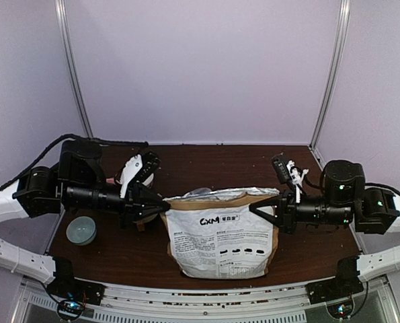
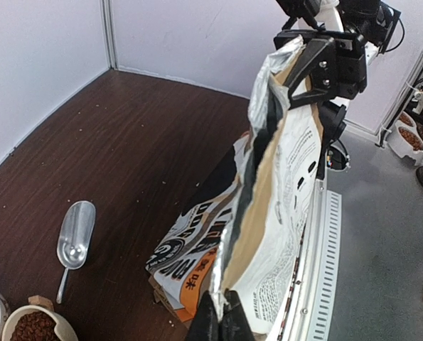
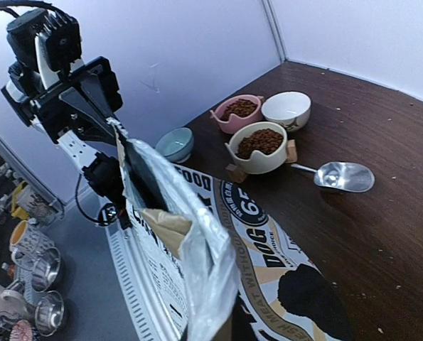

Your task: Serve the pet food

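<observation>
The brown-and-white CXM bag (image 1: pixel 220 237) stands upright mid-table with its top open. My left gripper (image 1: pixel 163 202) is shut on the bag's top left corner, and its fingertips pinch the silver-lined edge in the left wrist view (image 2: pixel 222 316). My right gripper (image 1: pixel 255 209) is shut on the top right corner, seen clamped on it in the left wrist view (image 2: pixel 305 77); in its own view the bag (image 3: pixel 211 270) hides its fingers. Pet food (image 3: pixel 261 141) fills a cream bowl (image 3: pixel 248 165) and a pink bowl (image 3: pixel 225 123). The bag's inside is dark, so its contents are hidden.
A silver scoop (image 3: pixel 344 176) lies empty on the table right of the cream bowl, also in the left wrist view (image 2: pixel 76 233). An empty white bowl (image 3: pixel 286 109) sits beside the pink one. A light blue bowl (image 1: pixel 81 230) stands near the left edge. Walls close the back and sides.
</observation>
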`<control>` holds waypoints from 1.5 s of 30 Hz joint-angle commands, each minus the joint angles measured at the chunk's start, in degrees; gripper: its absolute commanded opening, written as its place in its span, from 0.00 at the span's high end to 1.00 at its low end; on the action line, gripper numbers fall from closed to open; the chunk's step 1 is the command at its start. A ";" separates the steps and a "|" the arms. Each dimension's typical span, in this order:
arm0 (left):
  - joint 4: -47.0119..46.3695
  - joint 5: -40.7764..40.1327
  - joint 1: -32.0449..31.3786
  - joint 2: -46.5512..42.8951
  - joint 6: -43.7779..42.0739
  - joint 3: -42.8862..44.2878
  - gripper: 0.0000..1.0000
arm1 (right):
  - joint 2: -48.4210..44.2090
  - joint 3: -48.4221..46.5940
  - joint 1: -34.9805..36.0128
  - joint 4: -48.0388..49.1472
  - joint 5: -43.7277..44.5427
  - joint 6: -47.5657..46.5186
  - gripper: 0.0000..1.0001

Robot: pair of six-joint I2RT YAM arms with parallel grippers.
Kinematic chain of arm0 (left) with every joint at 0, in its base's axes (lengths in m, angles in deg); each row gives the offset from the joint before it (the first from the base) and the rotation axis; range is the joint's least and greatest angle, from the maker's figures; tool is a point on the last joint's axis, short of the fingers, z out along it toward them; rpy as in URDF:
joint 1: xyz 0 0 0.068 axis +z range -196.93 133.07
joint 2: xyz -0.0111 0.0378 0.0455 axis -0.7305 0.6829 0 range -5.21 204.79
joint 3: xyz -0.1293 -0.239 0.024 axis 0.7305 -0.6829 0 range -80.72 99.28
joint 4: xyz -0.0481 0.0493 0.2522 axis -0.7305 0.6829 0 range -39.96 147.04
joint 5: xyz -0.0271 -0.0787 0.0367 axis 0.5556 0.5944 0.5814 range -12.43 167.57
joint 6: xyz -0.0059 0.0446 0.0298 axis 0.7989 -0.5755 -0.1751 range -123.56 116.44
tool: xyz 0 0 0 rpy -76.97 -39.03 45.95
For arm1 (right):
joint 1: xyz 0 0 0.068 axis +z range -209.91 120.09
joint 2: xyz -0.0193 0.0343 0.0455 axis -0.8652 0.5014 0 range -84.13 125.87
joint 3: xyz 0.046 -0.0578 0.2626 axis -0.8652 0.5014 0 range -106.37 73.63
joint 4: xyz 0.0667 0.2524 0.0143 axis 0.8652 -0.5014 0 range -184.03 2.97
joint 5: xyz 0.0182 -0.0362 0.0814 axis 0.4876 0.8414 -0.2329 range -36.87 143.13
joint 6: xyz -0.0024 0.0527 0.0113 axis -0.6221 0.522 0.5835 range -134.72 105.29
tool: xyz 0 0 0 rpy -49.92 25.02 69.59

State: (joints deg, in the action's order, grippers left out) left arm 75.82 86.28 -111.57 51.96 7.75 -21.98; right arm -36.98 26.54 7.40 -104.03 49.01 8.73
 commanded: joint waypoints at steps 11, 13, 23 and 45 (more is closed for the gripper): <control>5.24 -8.70 2.11 -6.25 -2.39 5.24 1.00 | -2.75 -0.16 -2.26 9.96 -11.76 -8.42 0.25; 5.08 -8.62 2.15 -6.69 -2.39 5.15 1.00 | -1.97 -0.26 -2.26 9.63 -13.07 -8.90 0.19; 6.41 -8.50 2.41 -6.45 -2.34 6.01 1.00 | 4.57 -1.33 -2.27 13.27 -18.85 -8.61 0.49; 23.30 -12.53 2.87 -4.05 -4.75 10.26 1.00 | -1.29 6.08 -2.22 22.83 -13.59 -4.20 1.00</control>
State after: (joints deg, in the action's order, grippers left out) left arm 90.86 80.34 -110.66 47.33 3.77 -17.76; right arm -35.29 32.79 5.72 -85.58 34.89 2.76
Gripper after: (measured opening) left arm 0.019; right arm 0.024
